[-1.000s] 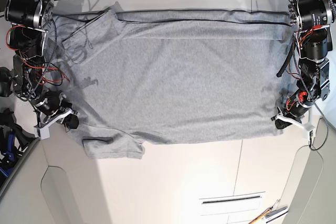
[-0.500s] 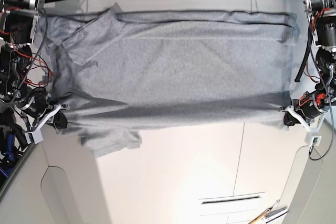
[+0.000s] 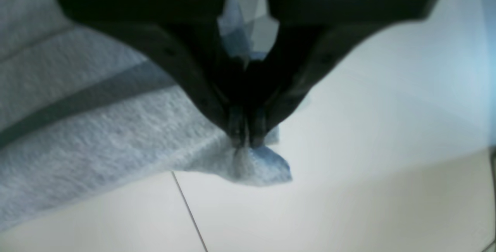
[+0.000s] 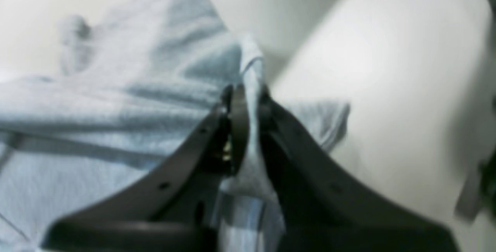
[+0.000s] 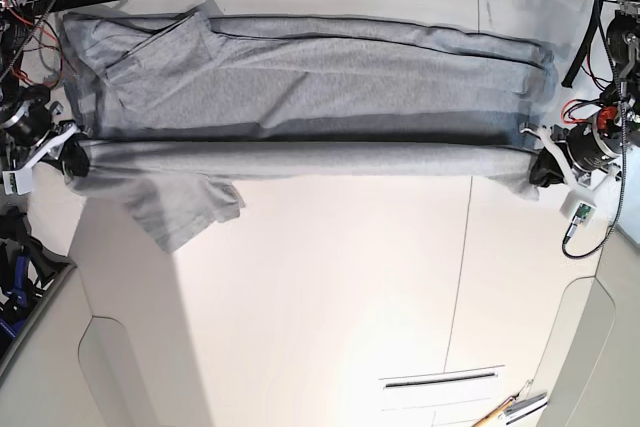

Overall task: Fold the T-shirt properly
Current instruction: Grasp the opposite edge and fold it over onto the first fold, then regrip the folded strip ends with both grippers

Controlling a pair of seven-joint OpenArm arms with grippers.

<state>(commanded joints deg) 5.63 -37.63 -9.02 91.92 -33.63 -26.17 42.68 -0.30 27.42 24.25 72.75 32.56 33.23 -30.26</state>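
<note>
The T-shirt [image 5: 330,92] lies spread across the far part of the desk [image 5: 330,307], its near edge drawn taut between the two grippers. The left gripper [image 3: 247,143] has its jaws pinched together on one end of that edge, with a small tuft poking out past the tips. The right gripper [image 4: 248,108] has its jaws closed on a bunched ridge at the other end; the wrist picture is soft there, so how many layers it holds is hard to say.

The likeliest trouble is a slip: the left jaws seem to bite only near the cloth's margin, and a further pull apart could drag it free. If the arms travel unevenly, the fold would probably land skewed. The loose flap [image 5: 185,212] hanging out on the desk beside the right gripper may trail, crumple or end up outside the folded shape. Bunching in the right jaws could leave a ridge, and carrying the edge too low might rumple the layer beneath.
</note>
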